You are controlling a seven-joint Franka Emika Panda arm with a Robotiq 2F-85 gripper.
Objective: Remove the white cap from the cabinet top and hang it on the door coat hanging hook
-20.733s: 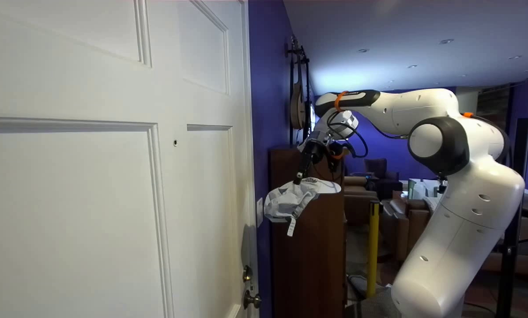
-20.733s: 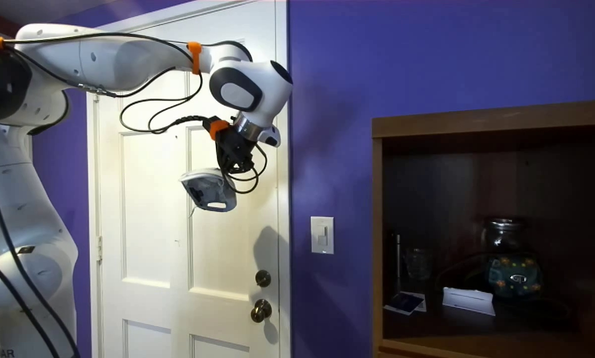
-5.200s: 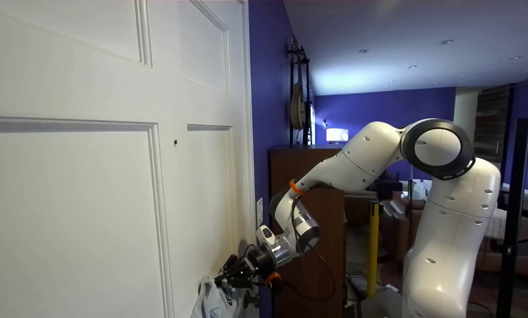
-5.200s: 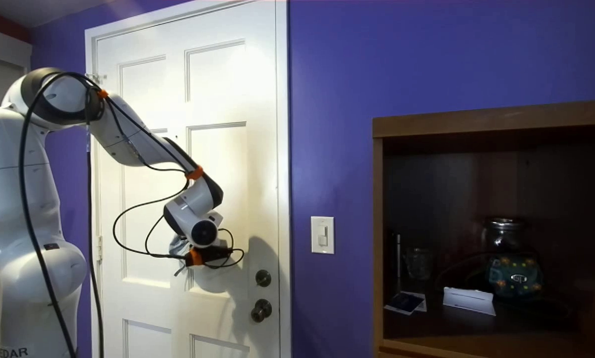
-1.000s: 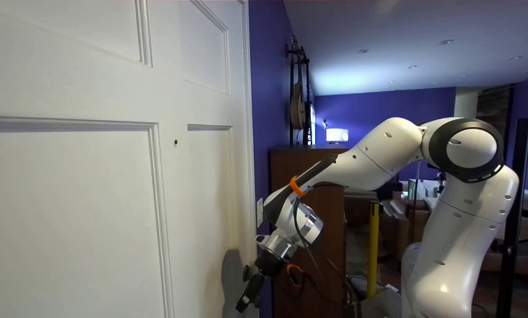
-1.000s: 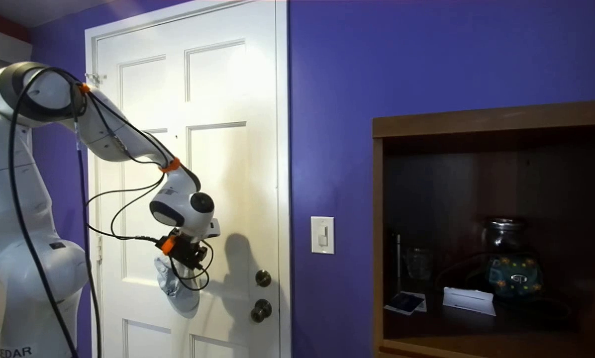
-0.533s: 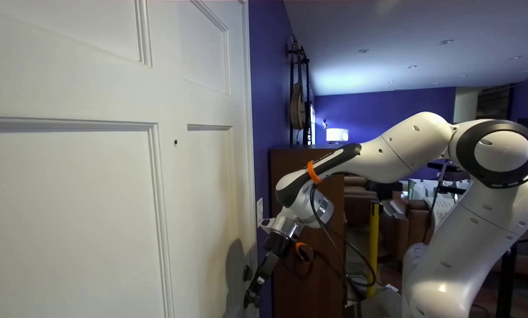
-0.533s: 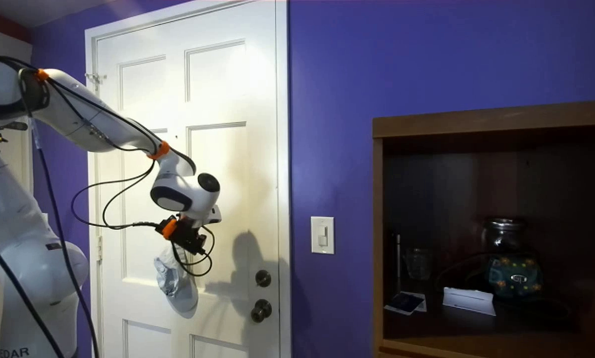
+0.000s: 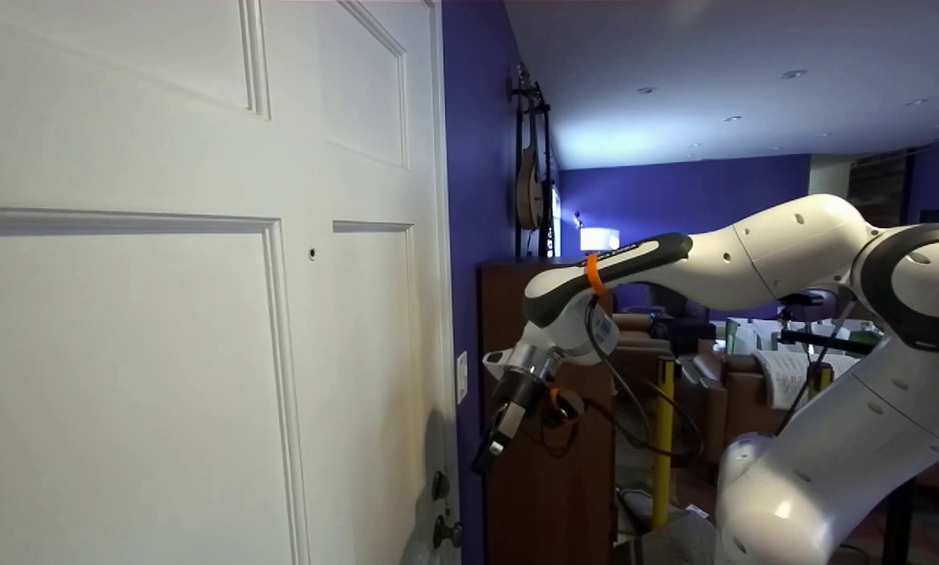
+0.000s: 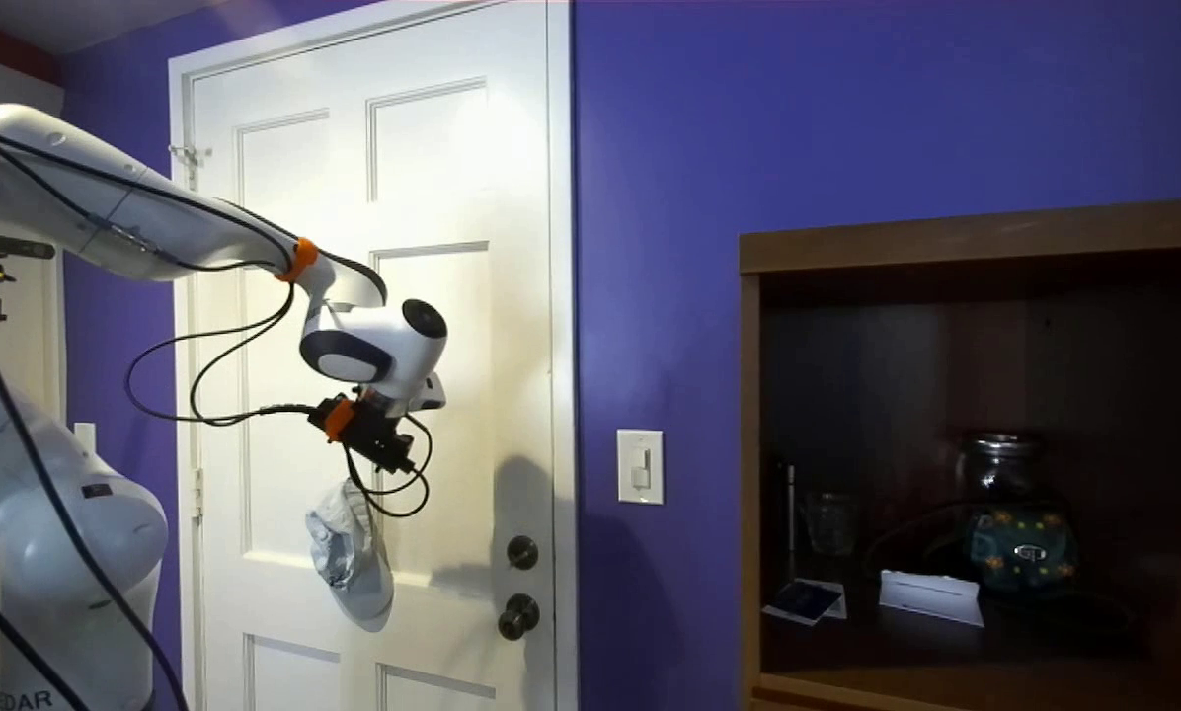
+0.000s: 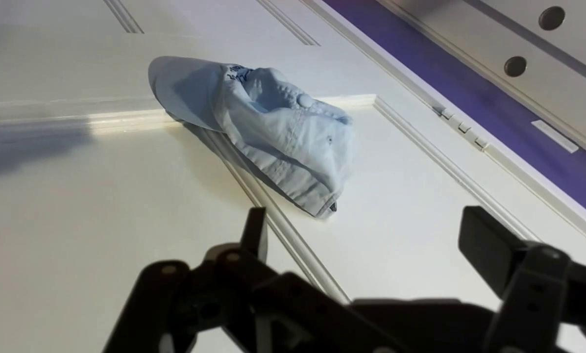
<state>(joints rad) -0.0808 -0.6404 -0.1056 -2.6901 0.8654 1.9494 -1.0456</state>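
Observation:
The white cap [image 10: 339, 543] hangs against the white door [image 10: 433, 395], below and behind my gripper in an exterior view. Seen from the wrist, the cap [image 11: 283, 127] looks pale blue, brim toward the upper left, lying over the panel moulding. The door coat hanging hook is hidden, apparently behind the cap. My gripper [image 11: 364, 215] is open wide, nothing between its fingers [image 11: 486, 245], and stands apart from the cap. In an exterior view the gripper [image 9: 485, 463] is away from the door, a little above the knobs. The brown cabinet [image 10: 981, 237] stands right of the door.
The door knob [image 10: 518, 617] and deadbolt [image 10: 521, 553] stick out near the door's edge. A light switch [image 10: 640, 466] sits on the purple wall. Loose cables [image 10: 225, 420] loop beside the wrist. A yellow post [image 9: 664, 439] stands behind the arm.
Seconds ago my gripper held the cap against the door; now it has let go. During the last second the arm has drawn back and up, while the cap stays on the door.

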